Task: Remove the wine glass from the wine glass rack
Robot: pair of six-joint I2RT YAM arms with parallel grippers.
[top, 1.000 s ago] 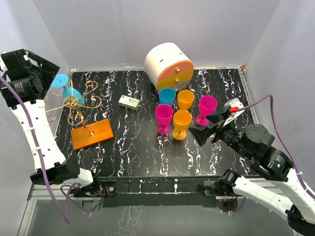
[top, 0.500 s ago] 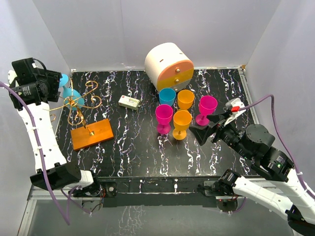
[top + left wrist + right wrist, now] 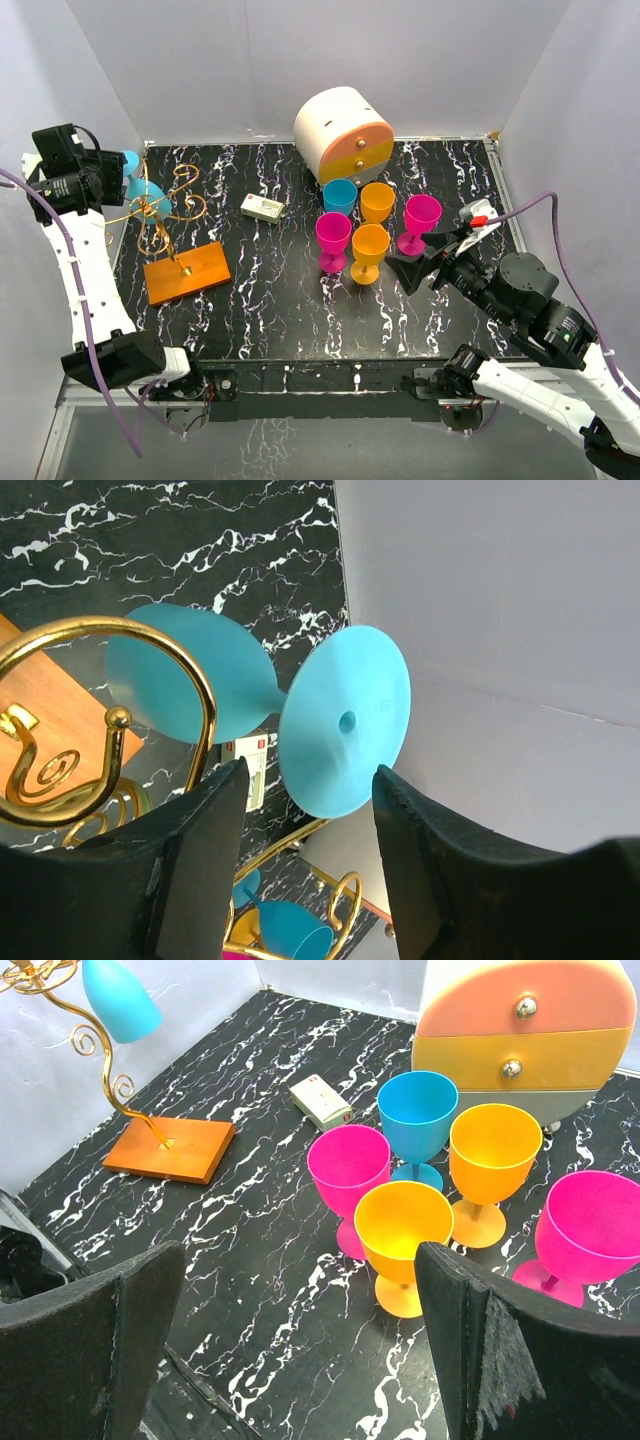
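A light blue wine glass point(image 3: 143, 192) hangs upside down on the wine glass rack, whose golden wire hooks point(image 3: 165, 205) rise from an orange base plate point(image 3: 187, 271) at the left of the table. My left gripper point(image 3: 104, 172) is open, level with the glass's round foot point(image 3: 128, 163) and just left of it. In the left wrist view the foot point(image 3: 345, 735) faces the camera, its lower edge between my open fingers point(image 3: 195, 865), and the bowl point(image 3: 185, 685) lies behind a golden hook point(image 3: 110, 720). My right gripper point(image 3: 425, 258) is open and empty.
Five upright glasses stand mid-table: two pink point(image 3: 348, 1165) point(image 3: 598, 1225), two orange point(image 3: 403, 1225) point(image 3: 495, 1155) and one blue point(image 3: 418, 1115). A white-and-orange round drawer cabinet point(image 3: 343, 133) stands behind them. A small white box point(image 3: 263, 208) lies near the middle. The left wall is close to the rack.
My left gripper has moved down and right, toward the hanging blue glass's foot. The right arm and the glasses have not moved.
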